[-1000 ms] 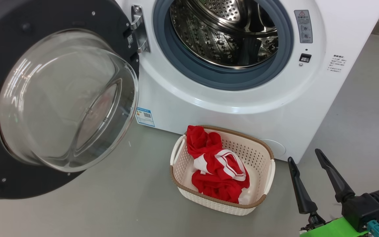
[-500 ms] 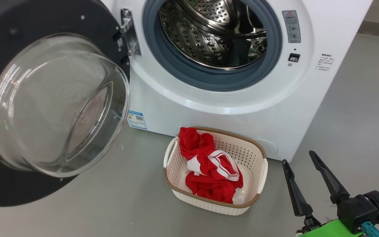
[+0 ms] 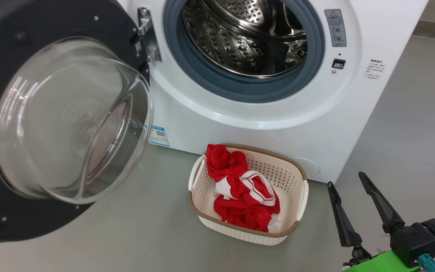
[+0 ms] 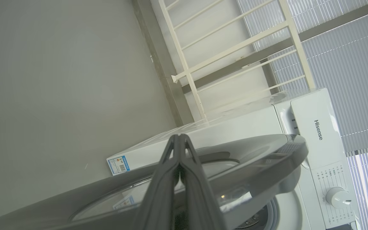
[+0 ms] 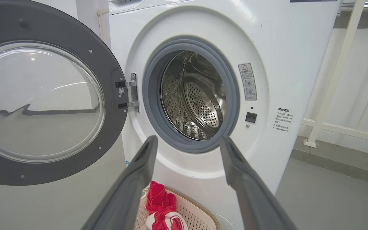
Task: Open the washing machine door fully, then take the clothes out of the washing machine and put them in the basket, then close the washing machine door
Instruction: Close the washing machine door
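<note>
On the floor (image 3: 145, 226) before the washing machine (image 3: 240, 124), the clothes (image 3: 246, 206) lay in the basket (image 3: 240, 235).
Red and white fabric was heaped in the basket, which stood just beside the machine's front, below the steel drum (image 3: 240, 41). The washing machine door (image 3: 70, 22) hung swung wide to the left. The right jaws stood spread, holding nothing, near the basket. The left jaws were pressed together, holding nothing, seen against the door's dark rim.
</note>
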### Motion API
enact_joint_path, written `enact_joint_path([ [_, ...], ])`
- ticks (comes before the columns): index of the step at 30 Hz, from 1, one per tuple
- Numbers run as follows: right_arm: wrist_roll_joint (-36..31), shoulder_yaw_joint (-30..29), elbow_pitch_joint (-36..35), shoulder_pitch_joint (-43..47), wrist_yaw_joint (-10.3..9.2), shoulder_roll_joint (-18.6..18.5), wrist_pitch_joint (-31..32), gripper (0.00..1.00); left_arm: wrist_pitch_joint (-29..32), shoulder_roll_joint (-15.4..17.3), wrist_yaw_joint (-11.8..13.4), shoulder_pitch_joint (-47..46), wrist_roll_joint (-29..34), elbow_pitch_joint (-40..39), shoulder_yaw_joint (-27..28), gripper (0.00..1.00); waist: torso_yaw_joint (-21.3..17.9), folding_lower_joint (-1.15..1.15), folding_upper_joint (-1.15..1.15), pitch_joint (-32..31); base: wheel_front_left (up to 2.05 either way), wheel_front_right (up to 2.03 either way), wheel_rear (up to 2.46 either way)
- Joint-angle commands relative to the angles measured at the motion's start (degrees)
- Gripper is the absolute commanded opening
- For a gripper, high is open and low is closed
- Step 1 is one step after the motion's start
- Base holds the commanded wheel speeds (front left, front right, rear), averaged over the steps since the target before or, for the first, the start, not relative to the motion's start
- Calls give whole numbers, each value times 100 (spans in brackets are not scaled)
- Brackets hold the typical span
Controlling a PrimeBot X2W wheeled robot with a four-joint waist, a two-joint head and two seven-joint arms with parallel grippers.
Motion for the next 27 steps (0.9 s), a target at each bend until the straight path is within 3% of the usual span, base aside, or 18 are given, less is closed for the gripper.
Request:
enact_joint_path([
  [1, -10, 124, -163, -57, 29, -71, -21, 100, 157, 100, -94, 66, -78, -234, -28, 0, 30, 0, 0, 1, 0, 0, 0],
  [15, 53, 107, -121, -81, 29, -71, -42, 100, 671, -624, -67, 547, -428, -1162, -84, 0, 193, 0, 0, -33, 0, 0, 0],
  [27, 116, 79, -100, -65, 29, -71, -56, 100, 1189, -1315, 253, 1080, -816, -2541, -107, 0, 176, 0, 0, -83, 0, 0, 0],
])
